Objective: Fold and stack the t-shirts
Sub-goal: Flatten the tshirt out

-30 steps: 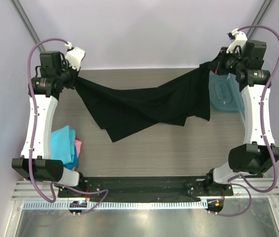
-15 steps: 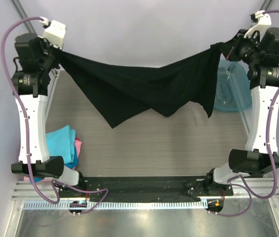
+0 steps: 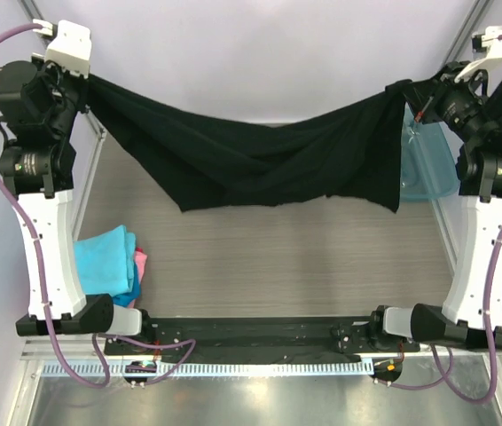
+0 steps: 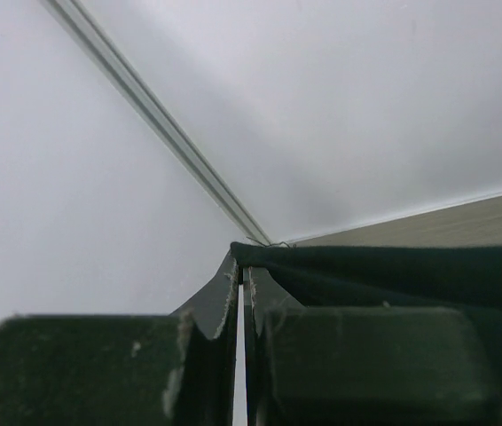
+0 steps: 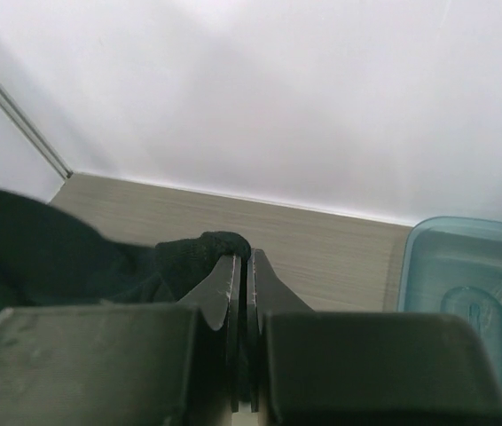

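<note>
The large black t-shirt (image 3: 251, 160) hangs stretched in the air between both arms, sagging in the middle above the table. My left gripper (image 3: 90, 82) is shut on its left corner, high at the back left; the cloth (image 4: 384, 271) runs off to the right from the jaws (image 4: 242, 266). My right gripper (image 3: 408, 89) is shut on its right corner, high at the back right; a black bunch (image 5: 193, 257) sits at the fingertips (image 5: 244, 257). Folded turquoise (image 3: 105, 262), blue and pink (image 3: 140, 264) t-shirts lie stacked at the table's front left.
A translucent teal plastic tray (image 3: 428, 164) stands at the back right, partly behind the hanging shirt; it also shows in the right wrist view (image 5: 473, 284). The wood-grain table (image 3: 278, 257) lies below the shirt. White walls close in on the back and sides.
Both arms have risen and spread apart, lifting the black shirt higher and stretching it wider between them.
</note>
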{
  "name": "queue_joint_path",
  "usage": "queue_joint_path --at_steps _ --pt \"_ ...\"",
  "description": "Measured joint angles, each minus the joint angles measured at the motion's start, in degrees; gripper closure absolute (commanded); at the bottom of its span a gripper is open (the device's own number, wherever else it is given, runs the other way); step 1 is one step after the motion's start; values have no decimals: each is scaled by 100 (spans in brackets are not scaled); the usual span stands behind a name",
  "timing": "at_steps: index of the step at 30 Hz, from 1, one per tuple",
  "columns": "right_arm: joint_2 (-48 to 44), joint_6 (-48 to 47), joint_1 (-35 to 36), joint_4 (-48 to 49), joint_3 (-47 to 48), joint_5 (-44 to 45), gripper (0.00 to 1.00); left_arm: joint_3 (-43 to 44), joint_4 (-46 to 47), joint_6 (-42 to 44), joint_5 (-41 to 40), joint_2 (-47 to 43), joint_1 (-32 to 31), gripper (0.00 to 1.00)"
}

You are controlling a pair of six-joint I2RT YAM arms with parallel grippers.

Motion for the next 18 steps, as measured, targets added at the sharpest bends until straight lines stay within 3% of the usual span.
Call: queue_joint_path --at_steps 6,12,15,16,18 --pt "1248 -20 0 208 37 20 99 -457 247 -26 334 654 2 100" --pt "3180 -17 15 317 155 2 99 -761 507 -63 643 1985 0 100" --pt "4111 -70 90 326 643 4 98 -669 667 -68 695 2658 0 100" --pt "4343 -107 122 332 804 7 94 -599 713 -70 693 2889 0 100" --pt "4728 -216 203 378 1132 48 66 -509 807 -70 693 3252 0 100"
